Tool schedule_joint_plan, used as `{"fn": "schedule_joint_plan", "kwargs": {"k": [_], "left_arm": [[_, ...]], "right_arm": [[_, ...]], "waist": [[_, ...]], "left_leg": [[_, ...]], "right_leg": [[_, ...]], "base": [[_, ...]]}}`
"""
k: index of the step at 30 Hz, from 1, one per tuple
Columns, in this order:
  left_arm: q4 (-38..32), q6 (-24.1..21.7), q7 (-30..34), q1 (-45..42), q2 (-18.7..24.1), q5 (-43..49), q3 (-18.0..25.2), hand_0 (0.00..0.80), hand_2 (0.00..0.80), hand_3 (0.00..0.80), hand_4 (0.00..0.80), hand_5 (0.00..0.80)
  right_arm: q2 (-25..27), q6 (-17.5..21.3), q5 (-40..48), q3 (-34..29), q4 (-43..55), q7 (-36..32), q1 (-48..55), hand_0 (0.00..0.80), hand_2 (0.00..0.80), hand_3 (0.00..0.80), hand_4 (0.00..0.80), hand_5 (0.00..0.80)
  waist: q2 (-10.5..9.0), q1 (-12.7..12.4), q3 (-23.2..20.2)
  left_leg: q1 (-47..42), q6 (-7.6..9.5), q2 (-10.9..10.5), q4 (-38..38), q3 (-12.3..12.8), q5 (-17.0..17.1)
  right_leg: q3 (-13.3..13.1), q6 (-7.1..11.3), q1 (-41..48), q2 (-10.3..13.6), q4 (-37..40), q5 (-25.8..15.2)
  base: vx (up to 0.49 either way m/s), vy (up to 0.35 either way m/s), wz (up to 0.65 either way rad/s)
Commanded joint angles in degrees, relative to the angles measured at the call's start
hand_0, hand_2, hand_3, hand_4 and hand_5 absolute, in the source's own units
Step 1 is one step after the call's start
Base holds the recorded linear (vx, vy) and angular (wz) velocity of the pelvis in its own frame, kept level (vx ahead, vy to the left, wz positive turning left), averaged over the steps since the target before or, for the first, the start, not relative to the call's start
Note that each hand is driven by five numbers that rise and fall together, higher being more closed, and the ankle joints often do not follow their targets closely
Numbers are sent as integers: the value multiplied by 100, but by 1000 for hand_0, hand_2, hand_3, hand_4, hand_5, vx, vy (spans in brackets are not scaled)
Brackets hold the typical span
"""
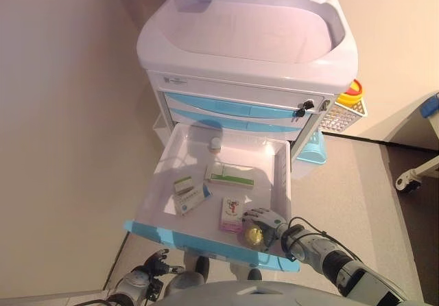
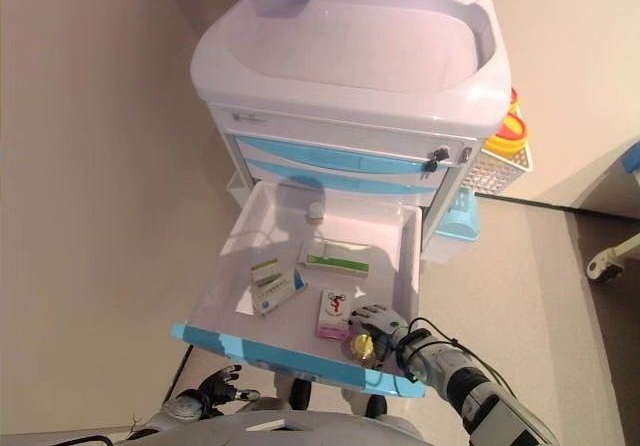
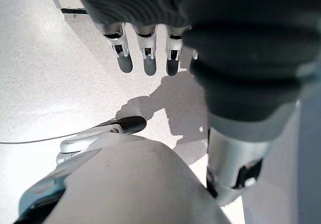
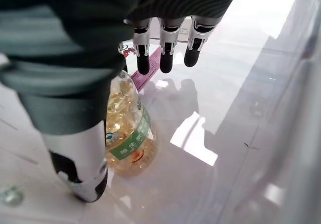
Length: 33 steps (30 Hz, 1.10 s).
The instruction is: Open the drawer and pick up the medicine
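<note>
The right robot hand [image 1: 263, 218] is hovering with fingers spread over a green-labelled pill bottle [image 4: 128, 133] in the open drawer [image 1: 282, 175]. Its writing is unreadable. The left robot hand [image 1: 156, 261] is hanging relaxed

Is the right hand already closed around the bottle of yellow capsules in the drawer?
No. In the right wrist view the right hand has straight fingers above the bottle, which lies on the drawer floor beside the thumb.
</note>
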State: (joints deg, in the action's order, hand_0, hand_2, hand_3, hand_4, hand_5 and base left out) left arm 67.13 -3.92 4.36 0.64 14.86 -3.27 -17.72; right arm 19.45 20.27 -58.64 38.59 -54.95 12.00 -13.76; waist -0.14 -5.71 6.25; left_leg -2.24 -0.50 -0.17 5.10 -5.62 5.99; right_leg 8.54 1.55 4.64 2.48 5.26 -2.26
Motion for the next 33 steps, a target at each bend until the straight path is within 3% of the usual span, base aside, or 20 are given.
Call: {"fn": "schedule_joint_plan", "kwargs": {"k": [1,33], "left_arm": [[360,52,140,106,-74,303,-270,0,0,0,0,0],[389,0,-28,67,-163,420,-294,0,0,0,0,0]], "right_arm": [[68,173,-46,269,240,30,-223,0,0,0,0,0],[51,705,157,381,425,-105,-275,0,0,0,0,0]], "waist": [[-214,-122,152],[-262,-164,150]], "left_leg": [[-118,252,-339,-85,-23,-617],[-106,248,-350,-82,-63,-616]], "right_leg": [[-60,243,-169,209,-448,102],[-55,234,-166,196,-432,104]], "base": [[0,0,0],[0,0,0]]}}
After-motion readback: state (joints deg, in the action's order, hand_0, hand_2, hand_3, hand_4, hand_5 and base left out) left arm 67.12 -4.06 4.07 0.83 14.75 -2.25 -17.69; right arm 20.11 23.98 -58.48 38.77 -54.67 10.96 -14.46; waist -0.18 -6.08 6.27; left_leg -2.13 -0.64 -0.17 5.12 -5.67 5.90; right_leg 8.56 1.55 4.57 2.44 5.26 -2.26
